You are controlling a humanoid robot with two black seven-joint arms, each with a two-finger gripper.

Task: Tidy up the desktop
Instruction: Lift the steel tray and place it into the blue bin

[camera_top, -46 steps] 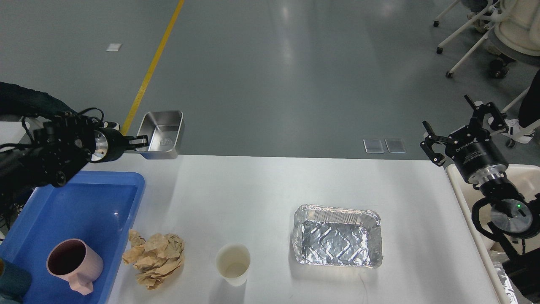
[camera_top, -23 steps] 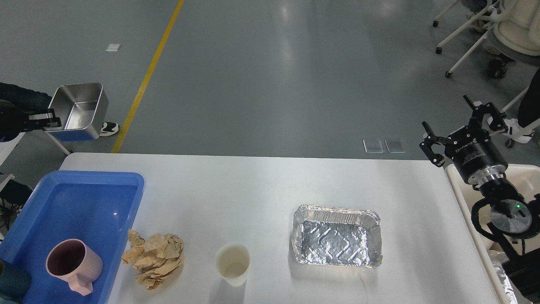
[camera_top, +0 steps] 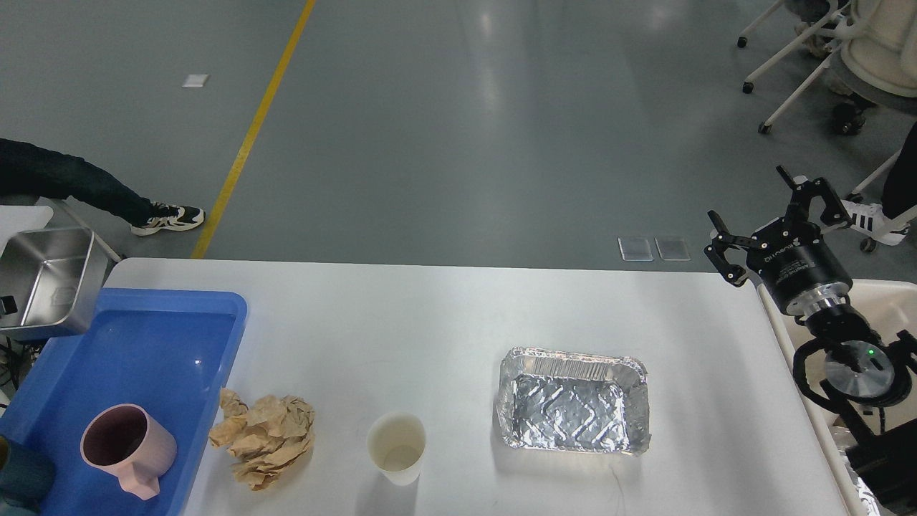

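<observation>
The white desktop (camera_top: 444, 322) carries a crumpled brown paper wad (camera_top: 265, 430), a white paper cup (camera_top: 396, 448) and an empty foil tray (camera_top: 573, 401). A steel box (camera_top: 46, 276) hangs at the view's left edge, beside the far left corner of the blue tray (camera_top: 157, 344). Only a dark tip of my left gripper (camera_top: 6, 305) shows at the box's rim, gripping it. My right gripper (camera_top: 765, 218) is open and empty above the desktop's far right corner.
A pink mug (camera_top: 125, 451) stands in the blue tray, with a dark teal thing (camera_top: 21, 480) at the tray's near left corner. A cream bin (camera_top: 892, 308) sits off the right edge. A person's leg and shoe (camera_top: 165, 215) are on the floor at the far left.
My left arm has swung left and up with the steel box, from above the desktop's far edge to the left edge of view. My right gripper shifted slightly down and left.
</observation>
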